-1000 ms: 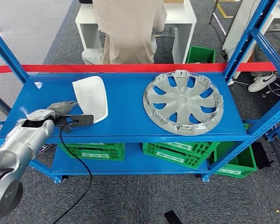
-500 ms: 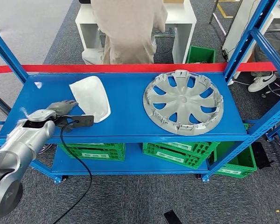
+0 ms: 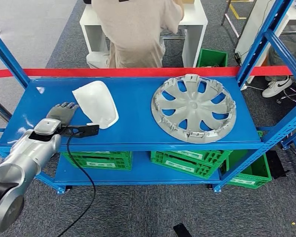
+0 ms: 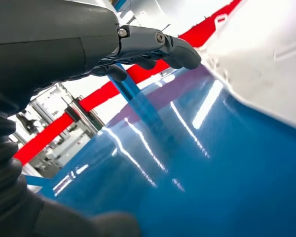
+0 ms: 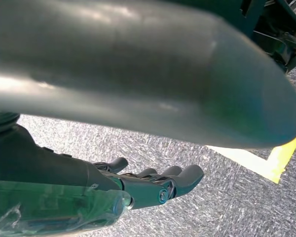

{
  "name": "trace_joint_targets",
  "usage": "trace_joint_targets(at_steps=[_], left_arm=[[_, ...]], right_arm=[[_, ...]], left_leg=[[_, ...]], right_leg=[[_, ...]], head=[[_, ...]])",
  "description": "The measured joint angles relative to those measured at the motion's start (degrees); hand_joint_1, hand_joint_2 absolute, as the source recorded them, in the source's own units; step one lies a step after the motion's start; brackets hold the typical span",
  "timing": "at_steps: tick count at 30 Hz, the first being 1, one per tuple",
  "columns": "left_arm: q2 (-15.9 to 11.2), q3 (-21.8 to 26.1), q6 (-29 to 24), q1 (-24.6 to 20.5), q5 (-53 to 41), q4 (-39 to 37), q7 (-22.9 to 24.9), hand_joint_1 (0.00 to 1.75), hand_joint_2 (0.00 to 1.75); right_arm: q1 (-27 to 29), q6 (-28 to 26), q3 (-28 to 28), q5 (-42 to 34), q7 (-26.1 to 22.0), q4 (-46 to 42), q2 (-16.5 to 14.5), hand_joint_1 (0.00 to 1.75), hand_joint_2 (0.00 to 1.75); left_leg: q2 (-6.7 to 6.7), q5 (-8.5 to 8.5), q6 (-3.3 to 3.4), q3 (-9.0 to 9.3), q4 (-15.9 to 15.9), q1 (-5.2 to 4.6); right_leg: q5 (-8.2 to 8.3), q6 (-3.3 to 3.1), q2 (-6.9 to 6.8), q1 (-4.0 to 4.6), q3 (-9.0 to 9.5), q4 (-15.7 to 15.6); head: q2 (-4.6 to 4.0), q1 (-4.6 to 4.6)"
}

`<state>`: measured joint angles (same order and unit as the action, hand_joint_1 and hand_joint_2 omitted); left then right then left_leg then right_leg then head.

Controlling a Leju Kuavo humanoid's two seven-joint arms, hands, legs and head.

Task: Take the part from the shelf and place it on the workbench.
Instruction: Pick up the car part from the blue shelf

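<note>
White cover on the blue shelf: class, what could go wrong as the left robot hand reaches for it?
1. The white cover lies loose and domed; the open left robot hand beside it may push it along the glossy shelf rather than grip it.
2. The black cable at the wrist could snag the shelf edge.

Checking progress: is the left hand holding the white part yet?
No, the left hand lies open on the shelf beside the white part.
</note>
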<state>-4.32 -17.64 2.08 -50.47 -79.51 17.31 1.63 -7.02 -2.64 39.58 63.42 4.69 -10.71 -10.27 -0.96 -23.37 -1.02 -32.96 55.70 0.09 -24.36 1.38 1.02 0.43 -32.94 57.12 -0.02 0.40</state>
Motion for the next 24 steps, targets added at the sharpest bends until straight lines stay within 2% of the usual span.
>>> trace_joint_targets(at_steps=[7,24], left_arm=[[-0.31,-0.28,4.03,0.65,-0.14,-0.33,1.10,1.75,1.75],[-0.88,-0.19,4.57,1.06,-0.20,-0.50,1.08,1.75,1.75]], right_arm=[[0.00,0.09,0.00,0.16,0.05,0.00,-0.01,0.00,0.00],[-0.06,0.10,0.00,0.36,0.03,0.00,-0.01,0.00,0.00]], left_leg=[[0.00,0.01,-0.01,0.15,0.00,0.00],[-0.01,0.02,-0.02,0.24,0.00,0.00]], right_leg=[[0.00,0.00,0.00,0.00,0.14,0.00],[0.01,0.00,-0.01,0.00,0.25,0.00]], head=[[0.00,0.00],[0.00,0.01]])
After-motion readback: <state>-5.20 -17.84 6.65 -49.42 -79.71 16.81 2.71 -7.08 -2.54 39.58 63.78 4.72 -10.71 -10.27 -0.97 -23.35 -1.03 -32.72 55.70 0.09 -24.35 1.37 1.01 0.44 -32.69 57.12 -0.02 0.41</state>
